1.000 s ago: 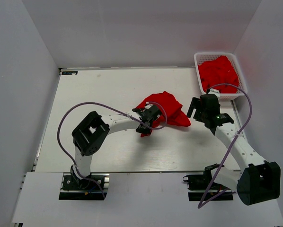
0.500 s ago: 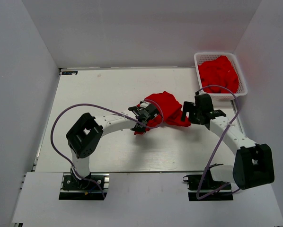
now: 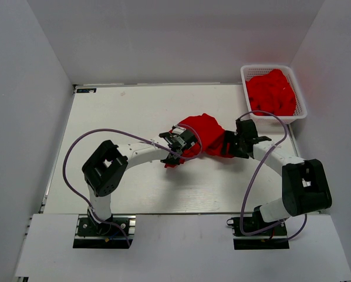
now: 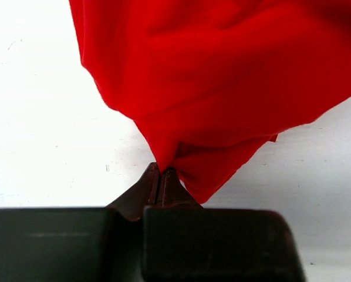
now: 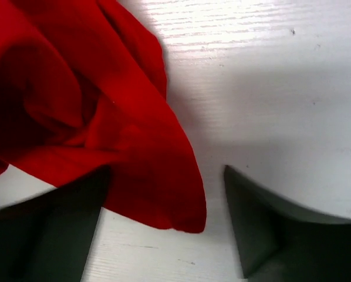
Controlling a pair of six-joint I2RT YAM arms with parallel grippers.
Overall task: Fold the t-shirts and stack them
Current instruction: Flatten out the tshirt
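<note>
Your right gripper (image 3: 232,144) has come down over the last second at the right edge of the crumpled red t-shirt (image 3: 206,129) in the middle of the worktop (image 3: 122,111). Its jaws stand wide apart, and the wrist view shows a loose fold of the cloth lying between them, low over the surface and not yet pinched. Your left gripper (image 3: 176,147) has hardly shifted in that time and stays clamped tight on a bunched corner at the shirt's left side, the cloth spilling away from its tips. So you now have one hold and a second lined up, which I judge to be the set-up for pulling the shirt open and flat before any fold; nothing is folded or stacked so far. Close the right jaws on a single edge if you can, since the fold between them looks doubled and may drag the whole bundle along. The remaining t-shirts (image 3: 271,91) sit heaped in the basket at the far right corner.
</note>
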